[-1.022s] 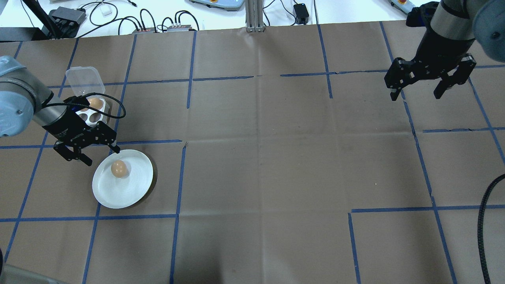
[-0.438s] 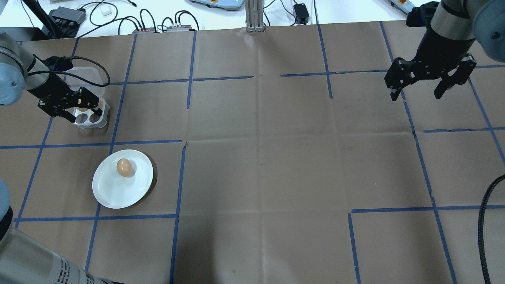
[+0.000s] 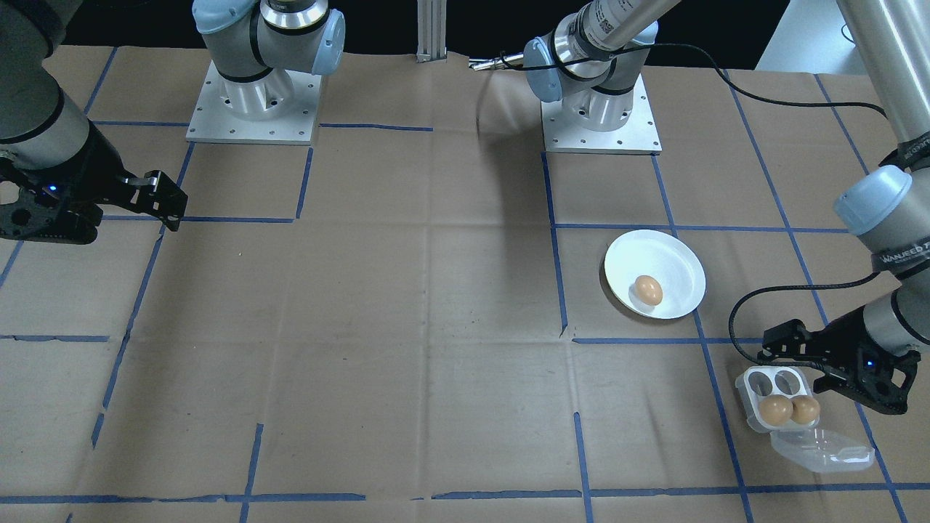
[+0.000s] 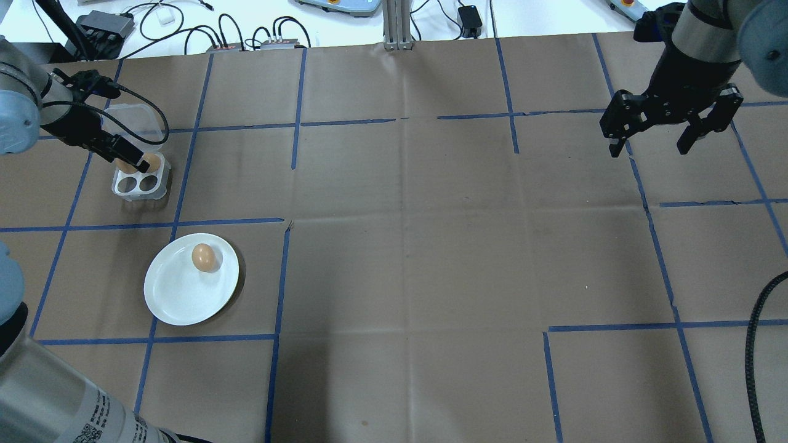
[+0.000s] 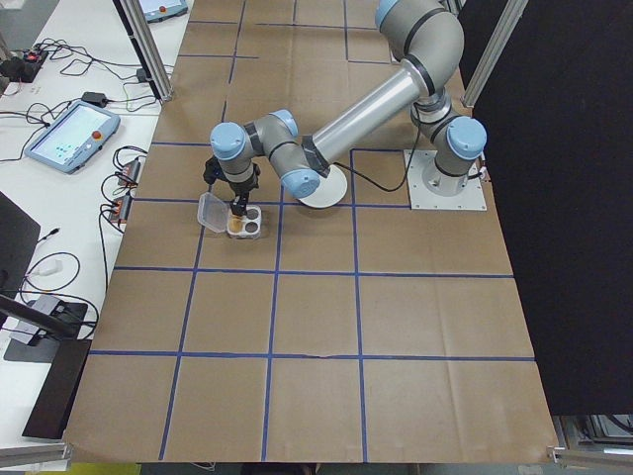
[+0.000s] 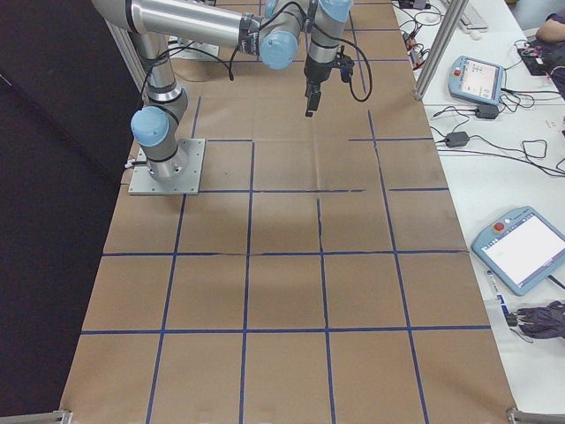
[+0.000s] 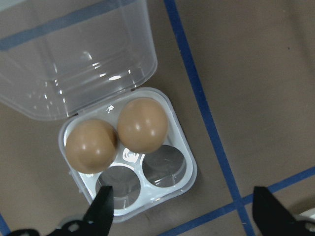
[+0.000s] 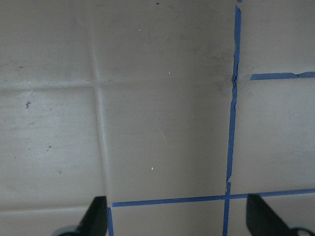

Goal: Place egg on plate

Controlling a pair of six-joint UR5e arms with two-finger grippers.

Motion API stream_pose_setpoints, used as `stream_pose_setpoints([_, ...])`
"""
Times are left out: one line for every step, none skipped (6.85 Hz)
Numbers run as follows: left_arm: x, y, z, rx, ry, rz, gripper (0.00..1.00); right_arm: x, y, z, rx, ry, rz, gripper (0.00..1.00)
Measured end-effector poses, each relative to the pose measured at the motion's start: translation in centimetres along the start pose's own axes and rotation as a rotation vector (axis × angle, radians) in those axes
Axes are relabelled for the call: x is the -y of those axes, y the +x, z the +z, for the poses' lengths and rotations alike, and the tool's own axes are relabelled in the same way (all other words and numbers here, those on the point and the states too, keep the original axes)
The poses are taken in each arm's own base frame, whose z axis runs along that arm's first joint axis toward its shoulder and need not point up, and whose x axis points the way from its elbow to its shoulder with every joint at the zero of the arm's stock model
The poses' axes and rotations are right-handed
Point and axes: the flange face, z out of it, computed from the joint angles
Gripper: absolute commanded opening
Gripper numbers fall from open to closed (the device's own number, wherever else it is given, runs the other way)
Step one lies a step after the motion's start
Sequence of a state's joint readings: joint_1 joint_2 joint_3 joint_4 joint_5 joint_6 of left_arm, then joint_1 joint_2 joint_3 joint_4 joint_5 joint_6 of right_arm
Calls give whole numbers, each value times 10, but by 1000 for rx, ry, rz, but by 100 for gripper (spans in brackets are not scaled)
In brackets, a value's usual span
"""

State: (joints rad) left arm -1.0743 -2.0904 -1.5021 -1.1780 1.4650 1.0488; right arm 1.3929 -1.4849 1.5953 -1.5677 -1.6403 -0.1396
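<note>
Robotics lab, most likely. Two UR5e arms bolted on metal base plates (image 3: 253, 116) to tabletop (image 4: 406, 258) covered in brown paper, gridded with blue tape lines (image 4: 280, 289). Teach pendants (image 6: 525, 247) on white side bench. Cables and small black boxes (image 4: 101, 24) along far edge. Aluminium frame post (image 4: 394, 24). Black curtain (image 5: 564, 198) behind robot, material hard to judge.

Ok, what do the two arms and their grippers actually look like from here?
Both arms are silver-grey tubes with pale blue joint caps, on square metal base plates. Each ends in a black two-finger gripper: the left gripper and the right gripper. A black cable loops along the left wrist. A small blue light glows on each gripper body in the front-facing view. Dark lettering shows on a left-arm link.
</note>
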Motion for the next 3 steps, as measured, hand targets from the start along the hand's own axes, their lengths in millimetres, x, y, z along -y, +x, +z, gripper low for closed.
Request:
stream_pose_setpoints([2, -5, 4, 1, -3, 165, 99, 0, 0, 0, 0, 0, 0, 100])
stream_pose_setpoints([1, -11, 9, 6, -21, 328, 99, 0, 0, 0, 0, 0, 0, 100])
stream_pose_setpoints([-1, -15, 12, 13, -47, 435, 99, 0, 0, 0, 0, 0, 0, 100])
